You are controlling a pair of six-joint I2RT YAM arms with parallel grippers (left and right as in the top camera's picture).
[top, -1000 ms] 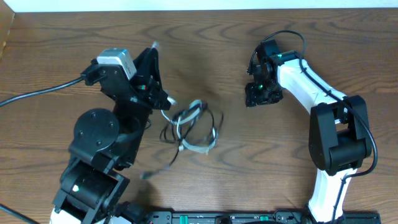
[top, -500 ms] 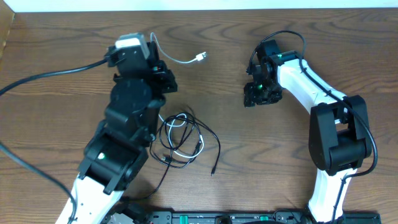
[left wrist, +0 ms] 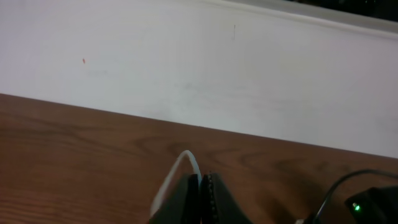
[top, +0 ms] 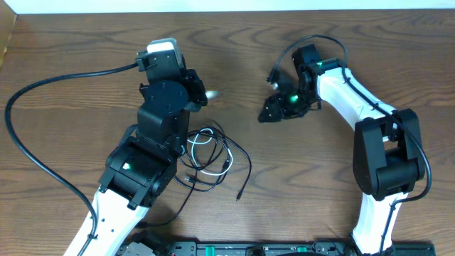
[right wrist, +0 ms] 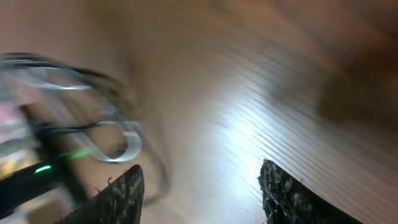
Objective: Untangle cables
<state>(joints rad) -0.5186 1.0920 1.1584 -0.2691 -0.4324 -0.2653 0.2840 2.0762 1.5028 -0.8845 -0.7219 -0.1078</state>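
Left gripper (left wrist: 200, 183): we find it lower over the worktop (top: 398, 43).
White cable (left wrist: 186, 154): loose end drawn in.
Right gripper (top: 269, 114): swung toward centre.

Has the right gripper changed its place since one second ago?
Yes. The right gripper has swung left, toward the tangled cables, farther from its arm's shoulder joint, which kept its place.

The desk (top: 71, 50) is showing dark brown wood grain; the black cable (top: 245, 158) and white cable (left wrist: 185, 160) are contrasting against it; a green light (top: 290, 99) is glowing far right.

Even overhead light; right-wrist view perhaps motion-blurred.
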